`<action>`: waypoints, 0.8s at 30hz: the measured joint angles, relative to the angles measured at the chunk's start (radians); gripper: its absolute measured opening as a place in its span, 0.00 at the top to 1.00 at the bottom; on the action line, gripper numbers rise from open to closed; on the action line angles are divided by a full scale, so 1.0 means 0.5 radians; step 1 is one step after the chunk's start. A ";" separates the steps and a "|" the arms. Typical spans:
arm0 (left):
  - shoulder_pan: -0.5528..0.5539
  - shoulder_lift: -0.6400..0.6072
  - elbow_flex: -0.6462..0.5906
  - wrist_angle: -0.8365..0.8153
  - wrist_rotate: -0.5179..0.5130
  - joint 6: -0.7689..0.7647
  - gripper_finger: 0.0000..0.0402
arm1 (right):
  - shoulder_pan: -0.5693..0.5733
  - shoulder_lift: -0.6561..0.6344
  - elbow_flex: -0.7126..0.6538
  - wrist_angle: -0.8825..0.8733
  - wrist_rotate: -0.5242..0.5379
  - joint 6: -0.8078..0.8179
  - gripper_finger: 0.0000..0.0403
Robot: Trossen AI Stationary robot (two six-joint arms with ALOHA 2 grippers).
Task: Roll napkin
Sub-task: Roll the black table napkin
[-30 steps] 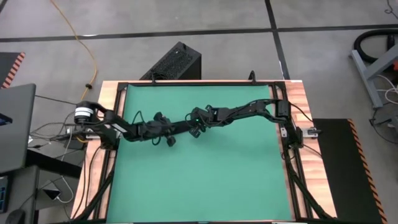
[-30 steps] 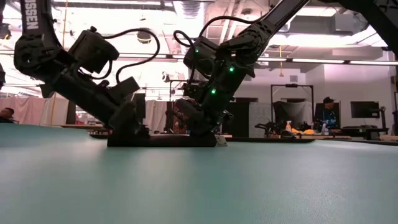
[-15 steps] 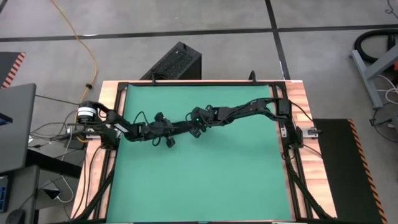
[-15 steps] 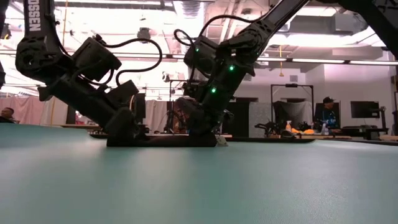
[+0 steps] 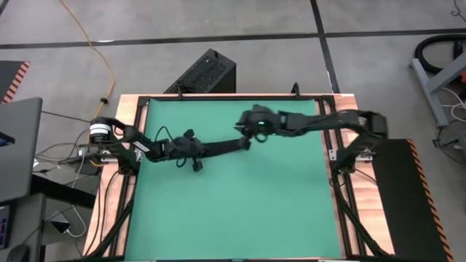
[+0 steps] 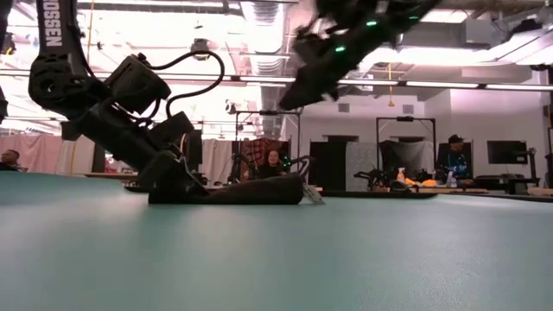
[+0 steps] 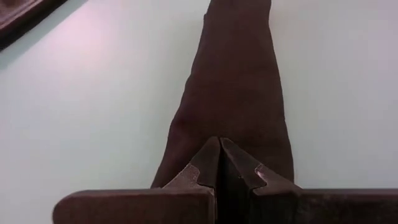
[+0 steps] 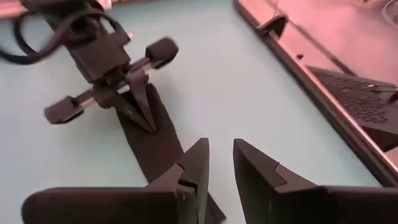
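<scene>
Narrow black soft-cloth napkin (image 5: 222,148) roll: light, limp, prone to unrolling; left pincer (image 7: 219,163) pinches one end; right pincer (image 8: 219,163) slightly parted, empty; grip ends.

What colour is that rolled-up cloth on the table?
Plain black napkin, clearest in the right wrist view.

From down at surface level, white capital letters run vertically along the upper link of the left arm (image 6: 59,39). Only the tail of the word shows, reading "OSSEN"; the start is cut off at the top edge. Nothing else anywhere carries writing clear enough to read.
</scene>
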State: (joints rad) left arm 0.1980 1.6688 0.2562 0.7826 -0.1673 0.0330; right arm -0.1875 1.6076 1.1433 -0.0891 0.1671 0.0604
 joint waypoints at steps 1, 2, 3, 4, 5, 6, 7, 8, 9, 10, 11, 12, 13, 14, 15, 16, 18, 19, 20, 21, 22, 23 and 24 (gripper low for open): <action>0.020 0.000 0.000 0.001 0.043 0.003 1.00 | -0.004 -0.092 -0.102 0.058 0.000 0.016 0.76; 0.041 0.001 0.000 0.001 0.092 0.004 1.00 | -0.011 -0.179 -0.213 0.148 -0.003 0.028 0.76; 0.061 0.001 0.001 0.001 0.142 0.004 1.00 | -0.014 -0.263 -0.335 0.269 -0.019 0.026 0.76; 0.076 0.002 0.001 0.001 0.183 0.007 1.00 | -0.017 -0.344 -0.462 0.424 -0.025 0.006 0.76; 0.091 0.002 0.001 0.002 0.219 0.029 1.00 | -0.017 -0.419 -0.586 0.588 -0.029 -0.017 0.76; 0.107 0.002 0.001 0.002 0.247 0.059 1.00 | -0.017 -0.489 -0.701 0.764 -0.029 -0.027 0.76; 0.121 0.002 0.001 0.004 0.275 0.085 1.00 | -0.018 -0.544 -0.803 0.932 -0.029 -0.028 0.76; 0.134 0.002 0.001 0.005 0.302 0.114 1.00 | -0.018 -0.580 -0.898 1.060 -0.030 -0.027 0.76; 0.149 0.002 0.001 0.007 0.331 0.128 1.00 | -0.021 -0.597 -0.984 1.162 -0.030 -0.019 0.76; 0.163 0.003 0.000 0.011 0.363 0.136 1.00 | -0.021 -0.599 -1.050 1.229 -0.030 -0.004 0.76; 0.175 0.003 0.000 0.013 0.395 0.137 1.00 | -0.010 -0.580 -1.108 1.299 -0.033 0.030 0.76; 0.186 0.003 0.000 0.016 0.430 0.138 1.00 | 0.005 -0.551 -1.146 1.356 -0.054 0.058 0.76; 0.194 0.004 0.000 0.022 0.464 0.151 1.00 | 0.018 -0.516 -1.168 1.425 -0.087 0.080 0.76; 0.199 0.005 0.000 0.027 0.491 0.161 1.00 | 0.029 -0.473 -1.184 1.499 -0.104 0.080 0.76; 0.203 0.005 0.000 0.034 0.504 0.174 1.00 | 0.040 -0.418 -1.194 1.579 -0.122 0.072 0.76; 0.203 0.005 -0.002 0.038 0.508 0.188 1.00 | 0.048 -0.360 -1.193 1.669 -0.149 0.047 0.76; 0.204 0.006 0.004 0.045 0.552 0.221 1.00 | 0.051 -0.223 -1.194 1.904 -0.264 -0.011 0.76; 0.203 0.006 0.010 0.036 0.591 0.247 1.00 | 0.048 -0.154 -1.193 2.056 -0.347 -0.029 0.76; 0.203 0.006 0.016 0.030 0.633 0.284 1.00 | 0.036 -0.082 -1.193 2.210 -0.437 -0.044 0.76; 0.203 0.007 0.023 0.027 0.668 0.317 1.00 | 0.020 -0.011 -1.192 2.357 -0.534 -0.049 0.76; 0.203 0.007 0.030 0.022 0.692 0.345 1.00 | 0.007 0.066 -1.191 2.500 -0.614 -0.046 0.76; 0.203 0.007 0.038 0.019 0.706 0.368 1.00 | -0.002 0.149 -1.191 2.631 -0.672 -0.018 0.76; 0.203 0.008 0.047 0.015 0.710 0.379 1.00 | -0.014 0.228 -1.189 2.741 -0.699 0.027 0.76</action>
State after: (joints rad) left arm 0.2993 1.6730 0.2796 0.7901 0.1875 0.2224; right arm -0.1945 1.7217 0.5485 1.2812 -0.1825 0.0738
